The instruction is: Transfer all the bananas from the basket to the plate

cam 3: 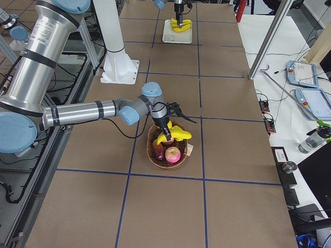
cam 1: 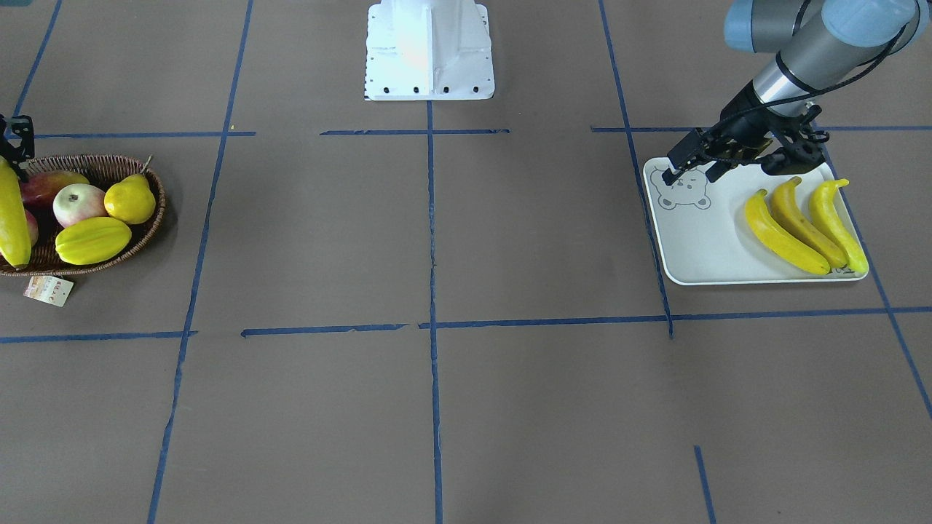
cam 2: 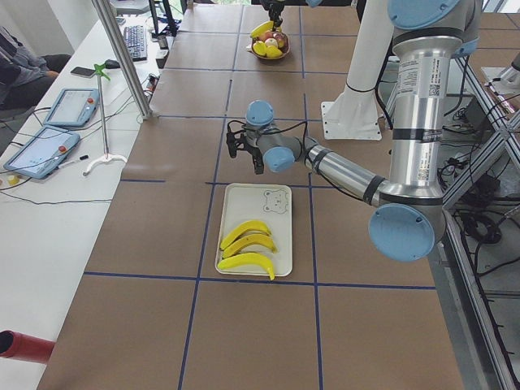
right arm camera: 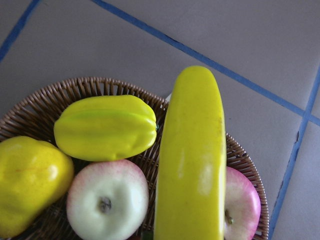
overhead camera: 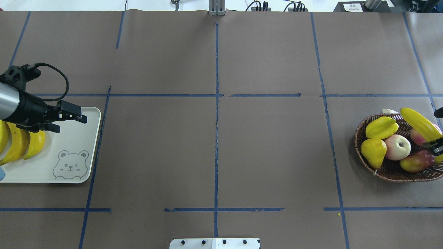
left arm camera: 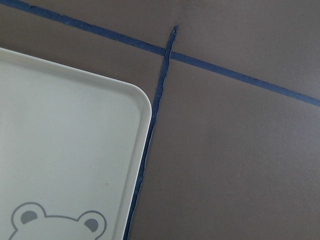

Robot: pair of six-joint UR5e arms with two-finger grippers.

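White plate (overhead camera: 79, 148) on the worktop (overhead camera: 270, 148) carries three bananas (overhead camera: 19, 145). Above the plate's far edge, the left tool (overhead camera: 71, 125) hangs spread and empty. Well right of the plate, the wicker basket (overhead camera: 391, 174) holds other fruit (overhead camera: 396, 147), and the right tool (overhead camera: 436, 148) pinches the fourth banana (overhead camera: 418, 124).

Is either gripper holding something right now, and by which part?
The right gripper grips the banana near its end toward the robot; the left gripper holds nothing.
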